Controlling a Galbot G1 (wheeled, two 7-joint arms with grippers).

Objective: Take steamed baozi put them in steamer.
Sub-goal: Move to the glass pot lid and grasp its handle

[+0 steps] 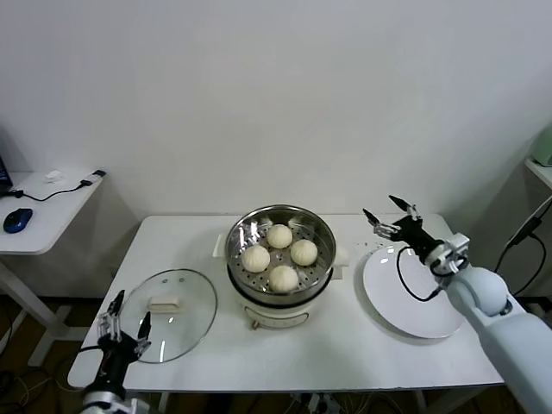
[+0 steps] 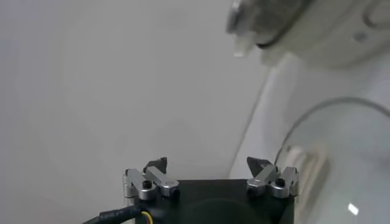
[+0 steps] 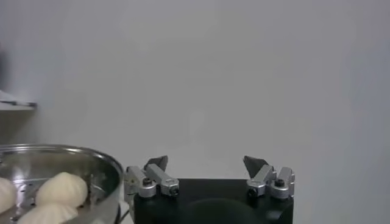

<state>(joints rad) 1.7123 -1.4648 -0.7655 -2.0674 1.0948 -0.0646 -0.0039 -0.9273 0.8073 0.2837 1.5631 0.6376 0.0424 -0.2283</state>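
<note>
Buns, four small round cream-white dough ones (image 1: 279,256), all sitting inside the round shiny steel steamer basket (image 1: 321,233) on its white pot base, well off to the side of both sets of jaws

Right gripper (image 1: 389,216) up over the far edge of the flat round white plate (image 1: 414,302), jaws spread wide, nothing between them. Buns and basket off to the left of those jaws, apart from them. In the right wrist view, same right gripper (image 3: 206,163) with fingers far apart and only bare white wall past the jaws; shiny basket (image 3: 103,164) off to one side with some buns (image 3: 61,189) showing inside

Left gripper (image 1: 126,312) low at the near edge of the white table (image 1: 328,354), pointing forward, jaws spread wide, holding nothing. Flat round glass lid with white handle (image 1: 185,315) lying flat on the table just beside those jaws, on the side toward the steamer. In the left wrist view, left gripper (image 2: 207,163) with fingers far apart, curved glass lid edge (image 2: 317,115) off to one side of the jaws, white pot base (image 2: 329,36) farther past it, blurry

Small white side desk (image 1: 43,220) with a blue mouse (image 1: 17,220) far off beyond the left jaws
</note>
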